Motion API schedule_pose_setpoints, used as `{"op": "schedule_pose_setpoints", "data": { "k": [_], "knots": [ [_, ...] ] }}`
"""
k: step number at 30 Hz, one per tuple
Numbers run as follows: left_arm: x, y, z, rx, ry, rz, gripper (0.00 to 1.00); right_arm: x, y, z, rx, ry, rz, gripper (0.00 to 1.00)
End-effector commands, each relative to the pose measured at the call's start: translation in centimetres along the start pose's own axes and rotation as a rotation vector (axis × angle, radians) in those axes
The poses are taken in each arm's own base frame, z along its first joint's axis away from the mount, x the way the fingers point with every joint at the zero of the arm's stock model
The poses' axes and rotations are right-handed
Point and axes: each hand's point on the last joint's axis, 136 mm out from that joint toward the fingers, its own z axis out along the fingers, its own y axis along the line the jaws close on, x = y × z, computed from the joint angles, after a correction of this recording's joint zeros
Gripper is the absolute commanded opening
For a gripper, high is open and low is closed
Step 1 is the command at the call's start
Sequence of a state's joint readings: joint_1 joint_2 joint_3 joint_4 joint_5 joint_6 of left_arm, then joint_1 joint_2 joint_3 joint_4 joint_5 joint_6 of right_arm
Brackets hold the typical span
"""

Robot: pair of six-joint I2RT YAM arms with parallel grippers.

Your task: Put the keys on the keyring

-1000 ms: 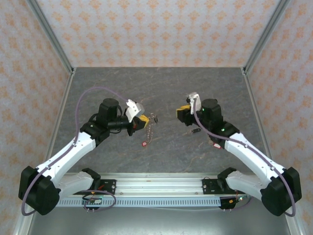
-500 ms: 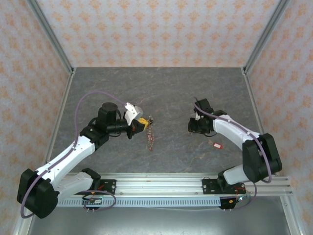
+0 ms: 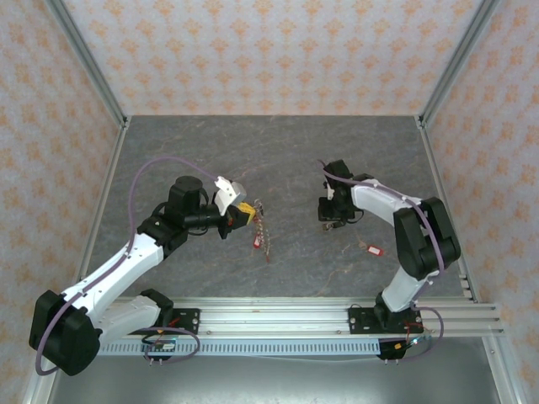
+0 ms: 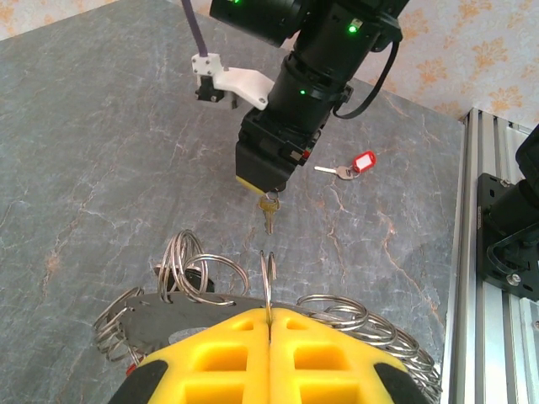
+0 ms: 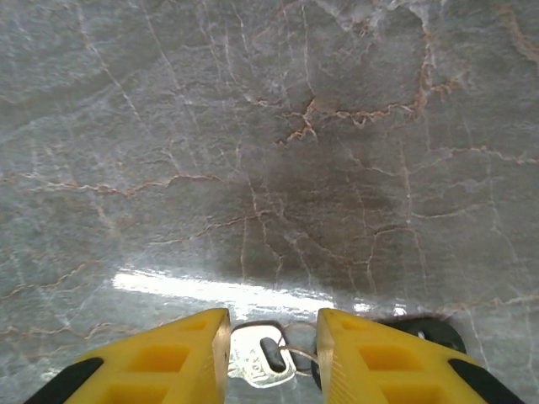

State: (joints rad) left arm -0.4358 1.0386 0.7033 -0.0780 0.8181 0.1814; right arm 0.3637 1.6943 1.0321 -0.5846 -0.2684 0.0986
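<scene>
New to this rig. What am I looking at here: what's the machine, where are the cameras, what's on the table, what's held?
These are two robot arms bolted at the near edge of a grey table. Each ends in a yellow two-finger gripper. The overhead picture looks down from above and behind the arms. The other two pictures come from a camera on each wrist. The left gripper is shut on a keyring, a chain of thin wire rings. The right gripper points down at the table with its jaws apart and a small key between them; no firm pinch shows. Another key with a red tag lies loose on the table.
</scene>
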Motion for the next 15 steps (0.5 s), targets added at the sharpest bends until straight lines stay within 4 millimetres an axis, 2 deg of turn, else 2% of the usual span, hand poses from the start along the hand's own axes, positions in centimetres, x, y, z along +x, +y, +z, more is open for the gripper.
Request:
{"op": "schedule_pose_setpoints", "data": {
  "k": [1, 6, 15],
  "knots": [
    [-2.0, 0.0, -0.7, -0.012, -0.054, 0.049, 0.0, 0.2, -0.9, -0.1, 0.029, 0.038, -0.018, 0.32],
    [-1.9, 0.0, -0.7, -0.011, -0.047, 0.05, 0.0, 1.1, -1.2, 0.3, 0.022, 0.085, -0.02, 0.31],
    [-1.9, -0.2, -0.7, 0.003, -0.034, 0.054, 0.0, 3.0, -0.3, -0.3, -0.047, 0.131, -0.017, 0.24]
  ]
}}
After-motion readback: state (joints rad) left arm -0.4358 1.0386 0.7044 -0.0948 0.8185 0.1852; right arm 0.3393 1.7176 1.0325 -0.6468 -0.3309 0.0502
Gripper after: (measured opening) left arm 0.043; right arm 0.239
